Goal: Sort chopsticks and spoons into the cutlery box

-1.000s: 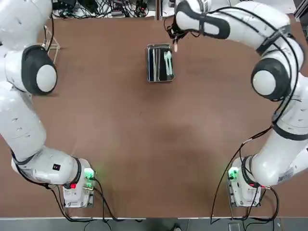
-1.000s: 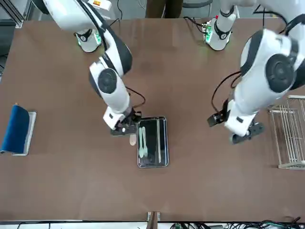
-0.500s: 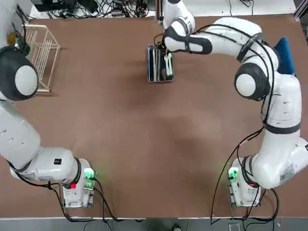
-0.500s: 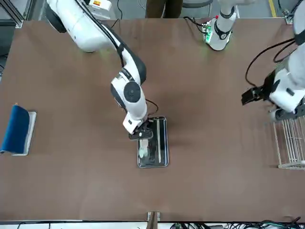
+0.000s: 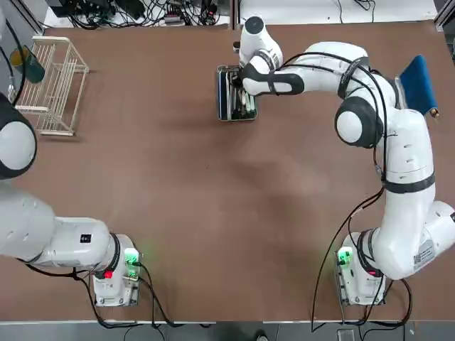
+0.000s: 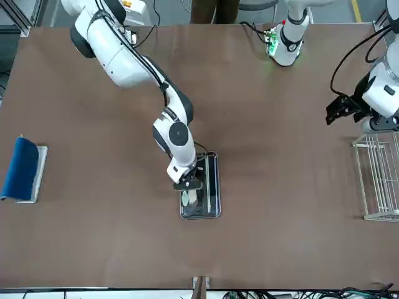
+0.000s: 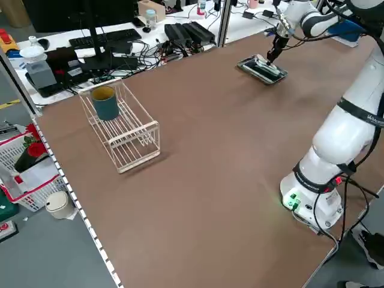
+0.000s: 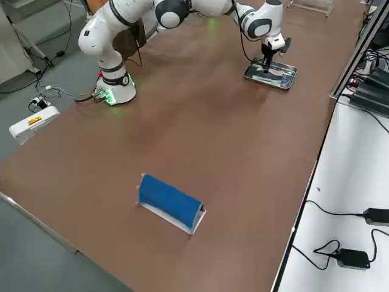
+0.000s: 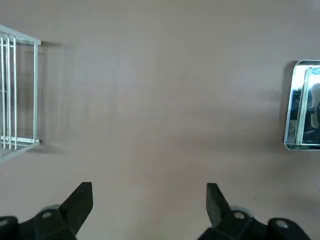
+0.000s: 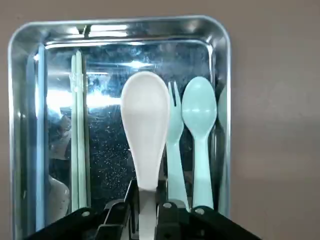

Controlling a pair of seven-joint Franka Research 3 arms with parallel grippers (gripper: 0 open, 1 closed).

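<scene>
My right gripper [image 10: 146,192] is shut on the handle of a white spoon [image 10: 145,120] and holds it low over the cutlery box [image 10: 120,22]. Seen from overhead, that gripper [image 5: 245,91] sits above the box's [image 5: 221,92] right half. Inside the metal box lie pale chopsticks [image 10: 76,130] along one side, with a pale green fork [image 10: 175,135] and a pale green spoon [image 10: 199,115] beside the held spoon. My left gripper [image 9: 148,200] is open and empty, high over bare table near the wire rack, far from the box [image 9: 291,105].
A white wire rack [image 5: 53,85] holding a teal cup [image 7: 107,103] stands at the table's far left. A blue-topped grey tray [image 6: 24,169] lies at the far right side. Cables and equipment run beyond the far edge.
My right gripper has carried the white spoon from beside the box's far end to over its inside and lowered it. The left arm has swung away toward the wire rack.
</scene>
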